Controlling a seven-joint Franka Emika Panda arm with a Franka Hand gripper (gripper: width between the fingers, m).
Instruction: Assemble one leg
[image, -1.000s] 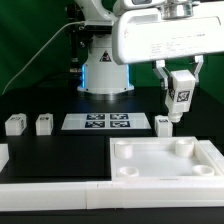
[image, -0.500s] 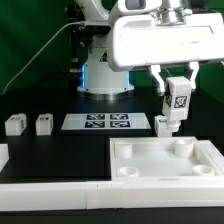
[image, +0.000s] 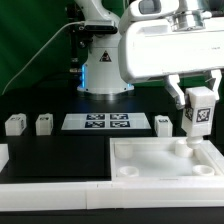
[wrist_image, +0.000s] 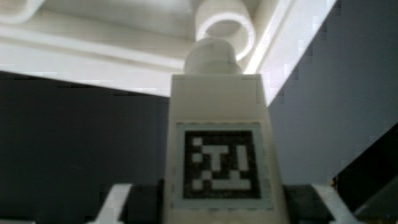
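Note:
My gripper (image: 198, 108) is shut on a white leg (image: 198, 115) with a black-and-white tag on its face. It holds the leg upright, just above the far right corner socket (image: 184, 146) of the large white tray-like piece (image: 160, 170). In the wrist view the leg (wrist_image: 221, 130) runs between my fingers, its narrow end pointing at a round socket (wrist_image: 226, 18) of the tray-like piece. Three more legs stand on the table: two at the exterior view's left (image: 14, 125) (image: 43, 124) and one (image: 163, 125) beside the marker board.
The marker board (image: 105, 122) lies flat at the middle back. The robot base (image: 104, 70) stands behind it. A white rim (image: 50, 194) runs along the front edge, with a small white piece (image: 3, 155) at the far left.
My gripper has carried the leg toward the exterior view's right and lower, from above the table beside the marker board to over the tray-like piece's far right corner socket.

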